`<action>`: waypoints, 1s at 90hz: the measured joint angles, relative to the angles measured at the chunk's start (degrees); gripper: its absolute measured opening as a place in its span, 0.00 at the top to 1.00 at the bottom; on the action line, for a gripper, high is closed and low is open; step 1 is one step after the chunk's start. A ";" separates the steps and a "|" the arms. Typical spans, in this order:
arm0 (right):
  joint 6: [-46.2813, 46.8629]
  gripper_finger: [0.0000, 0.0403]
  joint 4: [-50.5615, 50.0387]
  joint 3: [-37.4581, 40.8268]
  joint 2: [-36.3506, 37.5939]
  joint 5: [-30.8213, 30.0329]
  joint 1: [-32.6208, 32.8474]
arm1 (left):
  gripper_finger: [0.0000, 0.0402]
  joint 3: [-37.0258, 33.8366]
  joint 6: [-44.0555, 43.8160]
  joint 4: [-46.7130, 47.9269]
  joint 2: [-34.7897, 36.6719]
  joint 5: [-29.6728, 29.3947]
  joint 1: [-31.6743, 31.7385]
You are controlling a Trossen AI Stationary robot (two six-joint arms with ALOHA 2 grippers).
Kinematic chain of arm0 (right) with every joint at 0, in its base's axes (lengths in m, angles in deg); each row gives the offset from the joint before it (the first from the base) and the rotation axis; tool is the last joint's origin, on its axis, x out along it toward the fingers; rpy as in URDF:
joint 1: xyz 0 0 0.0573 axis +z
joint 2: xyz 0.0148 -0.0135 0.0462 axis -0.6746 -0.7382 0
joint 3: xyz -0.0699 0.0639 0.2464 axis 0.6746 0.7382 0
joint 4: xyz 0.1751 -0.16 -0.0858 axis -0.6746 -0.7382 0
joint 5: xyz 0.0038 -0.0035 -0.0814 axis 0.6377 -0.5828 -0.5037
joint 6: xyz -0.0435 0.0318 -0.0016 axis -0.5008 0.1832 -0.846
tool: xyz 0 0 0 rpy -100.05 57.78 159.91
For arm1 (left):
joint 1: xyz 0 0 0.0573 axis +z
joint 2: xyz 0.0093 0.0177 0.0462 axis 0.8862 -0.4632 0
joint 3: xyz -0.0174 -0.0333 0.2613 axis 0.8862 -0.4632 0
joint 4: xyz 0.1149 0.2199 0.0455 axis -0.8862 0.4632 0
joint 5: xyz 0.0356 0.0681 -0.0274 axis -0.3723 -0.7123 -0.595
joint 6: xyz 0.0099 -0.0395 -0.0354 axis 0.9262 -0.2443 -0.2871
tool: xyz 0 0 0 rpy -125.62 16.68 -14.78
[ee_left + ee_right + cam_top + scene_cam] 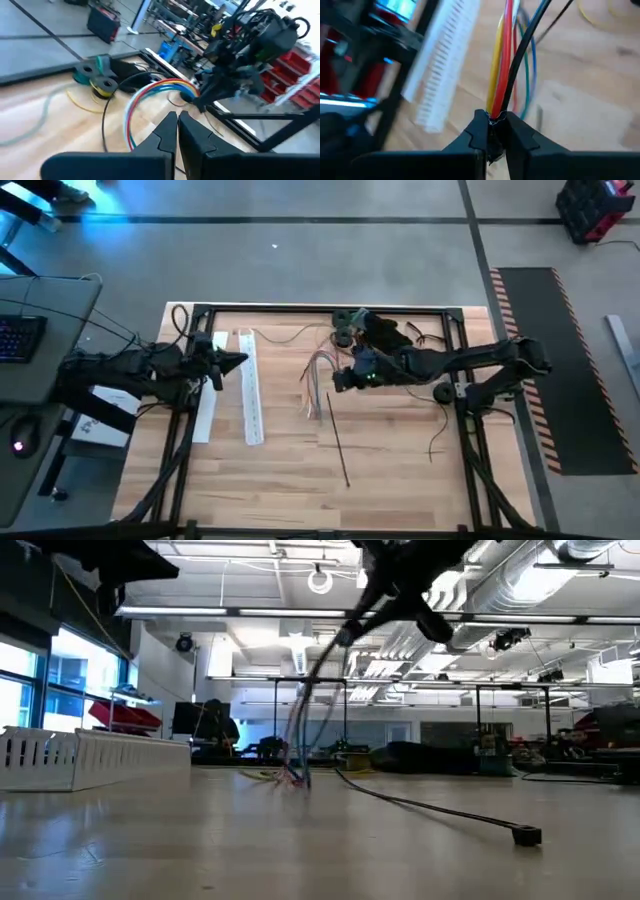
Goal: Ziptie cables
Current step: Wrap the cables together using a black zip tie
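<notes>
Right tool (493, 134) clamped on the cables (504, 65), centre of high view, bundle lifted off the tabletop (400, 470). Left tool (177, 131) pressed together, empty, waiting at left. Risk: wires slipping from the pinch or snagging the black zip tie (337, 436). Open room lower centre; perforated strips (250, 388) crowd the left.

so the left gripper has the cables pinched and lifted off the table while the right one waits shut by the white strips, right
Arms swapped. In the right wrist view the right gripper is shut on the cables; the high view shows the left gripper waiting shut by the white strips.
</notes>
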 joint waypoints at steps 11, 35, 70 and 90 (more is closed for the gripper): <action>-0.98 0.97 6.97 -1.99 0.00 3.53 0.65 | 1.00 3.54 1.47 1.61 -0.95 -0.04 -0.02; -0.81 0.97 13.33 -4.70 0.02 13.97 5.03 | 1.00 7.16 1.56 2.06 -5.42 -0.09 -0.02; 2.01 0.98 -2.42 17.67 -1.48 26.01 11.96 | 1.00 7.17 -3.27 2.11 -17.87 4.15 -0.04; 1.96 0.98 -1.85 27.55 -0.98 27.87 14.48 | 1.00 7.17 -6.29 1.04 -25.40 9.78 -0.34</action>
